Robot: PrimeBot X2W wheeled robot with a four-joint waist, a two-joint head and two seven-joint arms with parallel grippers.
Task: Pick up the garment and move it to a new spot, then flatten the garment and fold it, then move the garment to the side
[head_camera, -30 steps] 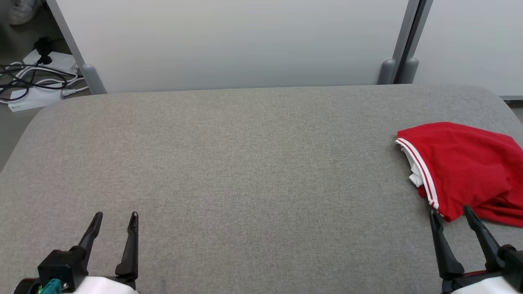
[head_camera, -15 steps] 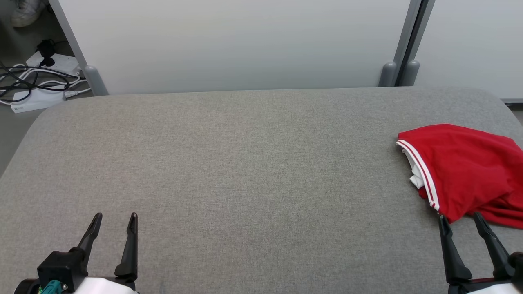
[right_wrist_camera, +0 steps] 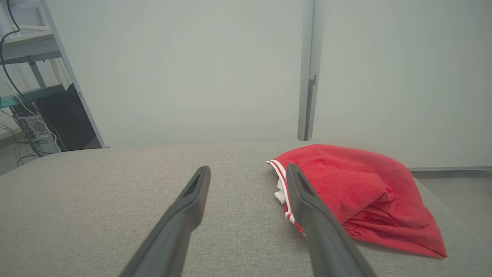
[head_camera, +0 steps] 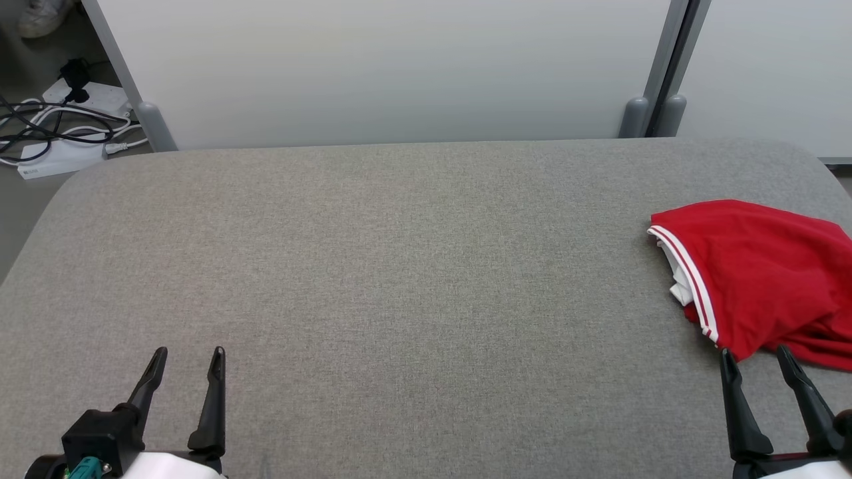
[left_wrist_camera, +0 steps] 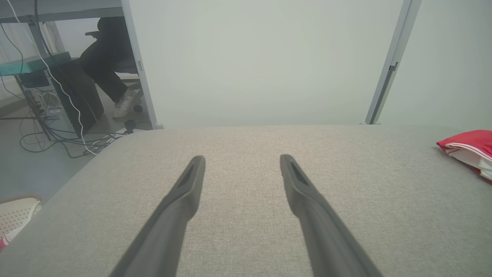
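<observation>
Head view, lower right of the frame: your right end effector (head_camera: 755, 354) has both fingers spread wide and holds nothing. Its tips sit just short of the near edge of the red garment (head_camera: 759, 273); contact is not evident. At lower left, the left end effector (head_camera: 189, 352) is likewise spread and empty over the bare table (head_camera: 413, 266). The garment lies loosely folded at the right edge of the frame. The last step is done, with the garment set to the side. Next, close both end effectors empty where they rest and leave the garment alone.
</observation>
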